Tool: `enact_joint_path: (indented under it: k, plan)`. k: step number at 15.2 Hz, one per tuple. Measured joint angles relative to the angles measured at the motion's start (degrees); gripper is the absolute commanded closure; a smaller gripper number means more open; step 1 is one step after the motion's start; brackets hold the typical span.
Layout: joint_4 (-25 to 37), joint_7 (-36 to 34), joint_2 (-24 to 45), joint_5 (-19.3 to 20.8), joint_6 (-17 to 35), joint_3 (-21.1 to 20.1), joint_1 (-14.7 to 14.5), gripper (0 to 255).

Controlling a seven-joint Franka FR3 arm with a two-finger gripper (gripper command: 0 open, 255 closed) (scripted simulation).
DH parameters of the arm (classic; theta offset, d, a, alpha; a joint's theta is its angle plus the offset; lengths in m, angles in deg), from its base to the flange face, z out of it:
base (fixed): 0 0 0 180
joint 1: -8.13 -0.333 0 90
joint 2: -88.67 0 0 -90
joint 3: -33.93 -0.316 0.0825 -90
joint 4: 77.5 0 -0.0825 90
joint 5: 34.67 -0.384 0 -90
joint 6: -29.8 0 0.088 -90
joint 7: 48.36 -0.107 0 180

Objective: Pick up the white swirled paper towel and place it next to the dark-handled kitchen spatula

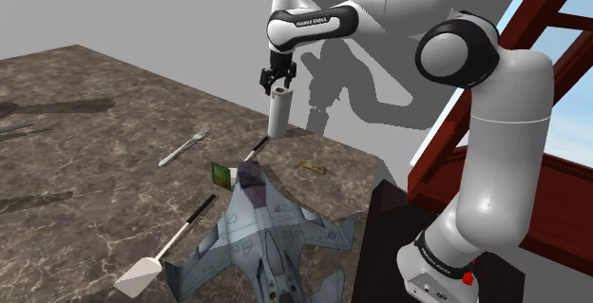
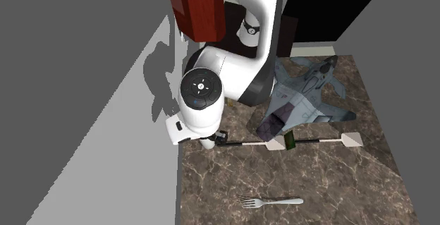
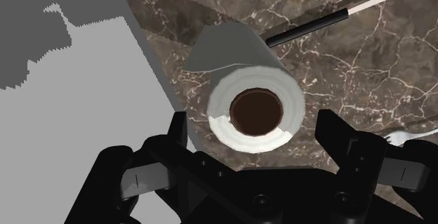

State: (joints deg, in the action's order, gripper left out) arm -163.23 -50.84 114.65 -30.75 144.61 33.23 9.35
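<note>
Tool (image 1: 277, 81) released, fingers (image 3: 180, 128) astride the upright paper towel roll (image 1: 278, 116) at the table's (image 1: 95, 111) wall-side edge
Likely light and soft: a gentle pinch across its upper sides should hold without crushing

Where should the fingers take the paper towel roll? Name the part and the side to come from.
Grip the roll across its curved side wall near the top, coming straight down from above. It stands upright with its hollow core facing up. Its round body is narrower than the gap between the open fingers, which stand on either side of it.
</note>
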Motion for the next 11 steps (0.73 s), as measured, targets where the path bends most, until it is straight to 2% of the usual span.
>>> enact_joint_path:
  k: [9, 10, 11]
  plan:
    - [-0.97, -0.02, 1.12, 0.05, 2.11, 0.05, 0.08, 0]
    - [-0.97, -0.02, 1.12, 0.05, 2.11, 0.05, 0.08, 255]
    - [-0.95, -0.02, 1.1, 0.03, 2.12, 0.04, 0.07, 255]
